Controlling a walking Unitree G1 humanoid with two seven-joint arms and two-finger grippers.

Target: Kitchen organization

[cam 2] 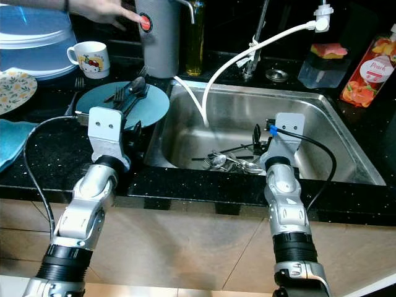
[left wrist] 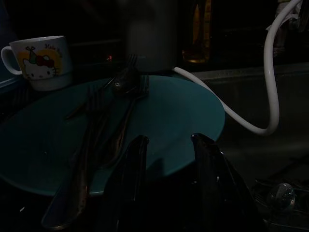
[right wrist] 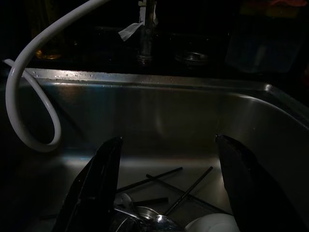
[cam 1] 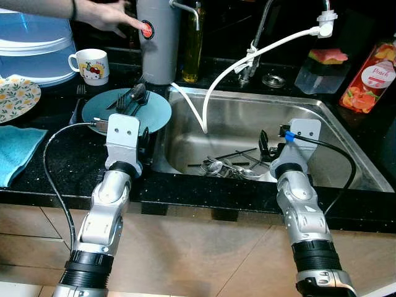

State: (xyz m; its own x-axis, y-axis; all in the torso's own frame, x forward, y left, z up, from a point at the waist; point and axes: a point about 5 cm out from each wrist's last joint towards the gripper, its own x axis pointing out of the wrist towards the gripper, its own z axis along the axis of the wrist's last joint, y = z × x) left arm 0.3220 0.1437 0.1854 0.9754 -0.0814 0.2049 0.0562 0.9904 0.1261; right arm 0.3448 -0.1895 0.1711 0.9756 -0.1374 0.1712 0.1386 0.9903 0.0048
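Reaching forward over the black counter [cam 1: 55,161], the left arm holds its left gripper [left wrist: 169,159] low at the near edge of the teal plate [cam 1: 158,111], fingers [left wrist: 133,164] a narrow gap apart and gripping nothing. On the plate lie forks and a spoon [left wrist: 120,104], laid lengthwise toward the far rim; the plate sits just left of the sink [cam 1: 322,124], its right edge at the sink's lip.

Over on the right, the right arm is bent at the elbow and angled into the basin, right gripper [right wrist: 166,183] poised above the pile of cutlery [cam 1: 232,167] on the sink floor, spoons and dark chopsticks in a heap. Its fingers [right wrist: 99,183] are spread wide, and they're empty too. Whether the tips touch the pile, I cannot tell.

A white hose [cam 1: 247,59] loops down from the tap [cam 1: 257,37] into the basin, hanging between the two grippers, just behind the cutlery.

Behind the plate stands a grey canister [cam 1: 159,43], and a person's hand [cam 1: 111,15] is pressing its red button [cam 1: 146,29]. Beside it stands an oil bottle [cam 1: 193,43]. To the left, a cartoon mug [cam 1: 91,65] stands near a clear blue lid [cam 1: 31,46], with a floral plate [cam 1: 15,96] and a blue cloth [cam 1: 15,148] nearer the counter's front. Far right of the sink are a tub with a sponge [cam 1: 322,68] and a peach bottle [cam 1: 369,77].
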